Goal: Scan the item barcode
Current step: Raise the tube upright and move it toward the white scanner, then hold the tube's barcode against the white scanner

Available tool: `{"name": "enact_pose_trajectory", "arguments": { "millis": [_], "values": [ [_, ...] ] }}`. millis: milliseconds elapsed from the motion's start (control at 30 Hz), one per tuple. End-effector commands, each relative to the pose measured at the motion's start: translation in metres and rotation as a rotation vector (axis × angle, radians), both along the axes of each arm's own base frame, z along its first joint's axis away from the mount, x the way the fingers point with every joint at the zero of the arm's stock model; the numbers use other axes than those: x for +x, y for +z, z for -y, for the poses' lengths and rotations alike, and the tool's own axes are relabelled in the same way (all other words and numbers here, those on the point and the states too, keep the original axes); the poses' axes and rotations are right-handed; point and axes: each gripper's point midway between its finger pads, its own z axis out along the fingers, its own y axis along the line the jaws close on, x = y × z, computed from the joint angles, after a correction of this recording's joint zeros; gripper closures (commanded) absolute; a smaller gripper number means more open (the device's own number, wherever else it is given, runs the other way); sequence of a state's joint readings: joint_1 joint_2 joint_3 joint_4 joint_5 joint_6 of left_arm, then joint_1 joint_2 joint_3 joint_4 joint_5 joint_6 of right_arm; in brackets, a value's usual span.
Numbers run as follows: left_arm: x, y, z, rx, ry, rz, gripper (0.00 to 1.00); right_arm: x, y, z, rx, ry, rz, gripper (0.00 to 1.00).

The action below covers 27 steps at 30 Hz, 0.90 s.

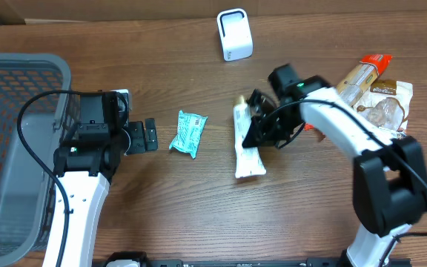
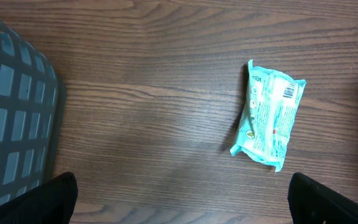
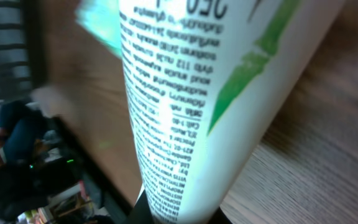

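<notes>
The right gripper [image 1: 256, 132] is pinched tight on the white tube [image 1: 247, 159], gripping its middle from the right side. The tube is held up lengthwise over mid-table, below the scanner [image 1: 234, 35] and just right of the teal packet [image 1: 188, 133]. The left gripper [image 1: 150, 136] hangs spread wide, holding nothing, left of the packet and near the basket [image 1: 21, 67]

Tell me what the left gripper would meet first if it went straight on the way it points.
The teal packet, lying just ahead of the open left gripper with nothing between them. Whether the gripper would strike it or pass over it is unclear.
</notes>
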<state>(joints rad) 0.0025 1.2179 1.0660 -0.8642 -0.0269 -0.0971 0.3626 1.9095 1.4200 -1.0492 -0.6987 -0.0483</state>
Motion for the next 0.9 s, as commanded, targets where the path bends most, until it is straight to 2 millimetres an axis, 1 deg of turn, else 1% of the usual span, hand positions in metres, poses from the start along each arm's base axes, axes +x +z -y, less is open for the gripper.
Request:
{"name": "enact_pose_trajectory", "arguments": {
  "millis": [0,133,233,367,567,700,767,867],
  "values": [
    [0.000,-0.003,-0.002,0.013,-0.006,-0.008,0.00,0.006,0.089,-0.013,0.252,0.117,0.226,0.96],
    [0.000,-0.003,-0.002,0.013,-0.006,-0.008,0.00,0.003,0.123,-0.009,0.268,0.114,0.273,0.96],
    [0.000,-0.003,-0.002,0.013,-0.006,-0.008,0.00,-0.003,0.148,-0.011,0.316,0.127,0.306,0.96],
    [0.000,-0.003,-0.002,0.013,-0.006,-0.008,0.00,-0.014,0.173,-0.015,0.411,0.154,0.327,0.96],
    [0.000,-0.003,-0.002,0.013,-0.006,-0.008,0.00,-0.019,0.190,-0.015,0.506,0.152,0.305,0.96],
    [0.000,-0.003,-0.002,0.013,-0.006,-0.008,0.00,-0.017,0.191,-0.012,0.507,0.130,0.286,0.96],
    [0.000,-0.003,-0.002,0.013,-0.006,-0.008,0.00,-0.012,0.185,-0.010,0.459,0.089,0.268,0.96],
    [0.000,-0.003,-0.002,0.013,-0.006,-0.008,0.00,0.005,0.181,-0.007,0.364,0.014,0.286,0.97]
  ]
}}
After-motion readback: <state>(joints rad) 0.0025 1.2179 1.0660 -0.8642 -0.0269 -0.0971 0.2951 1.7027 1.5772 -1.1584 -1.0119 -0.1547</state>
